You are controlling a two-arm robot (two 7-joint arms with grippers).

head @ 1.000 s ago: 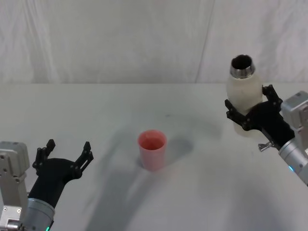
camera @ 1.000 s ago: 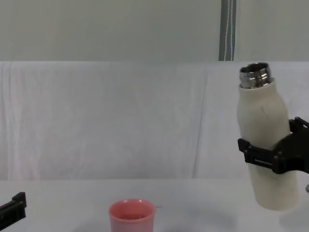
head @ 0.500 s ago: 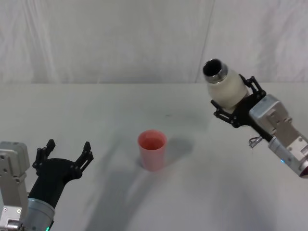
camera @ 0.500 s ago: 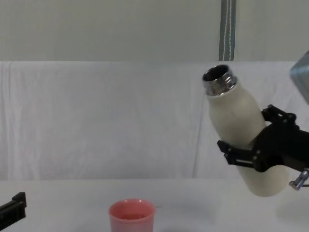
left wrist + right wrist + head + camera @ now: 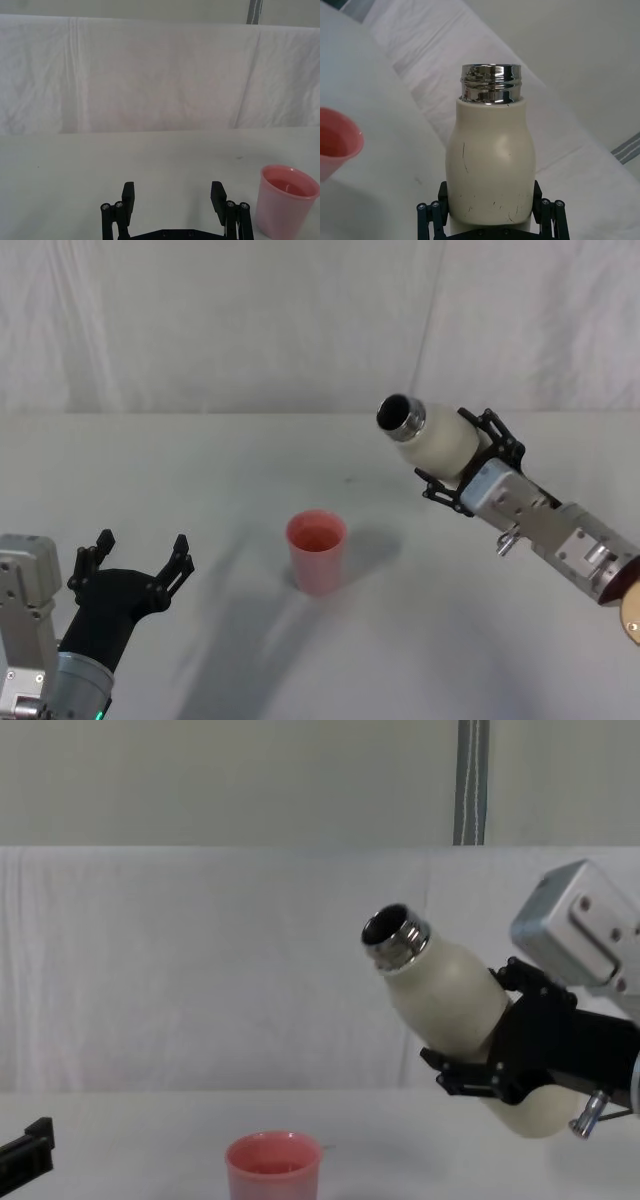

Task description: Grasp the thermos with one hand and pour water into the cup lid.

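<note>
Thermos [image 5: 436, 436] — a tall, matte cream-white bottle with rounded shoulders and faint dark scuffs on its body, ending in a shiny, threaded steel neck with an open mouth. It is held in the air above the right half of the white surface [image 5: 200, 470], clear of contact with it. Its long axis is tilted well away from upright: the base lies toward the robot's right and lower, the open neck points up and toward the robot's left, in the direction of the cup lid, though the mouth stands higher than and to the right of it rather than over it.

Right gripper [image 5: 463, 462] — black jaws closed on the lower body of the thermos, one on each side, as the right wrist view shows.

Cup lid [image 5: 317, 551] — a small, slightly tapered pink plastic cup with a rounded rim, standing upright on the surface near its middle, well apart from the thermos.

Left gripper [image 5: 137, 562] — low at the near left of the surface, jaws spread open and holding nothing; the cup lid stands off to its right.
</note>
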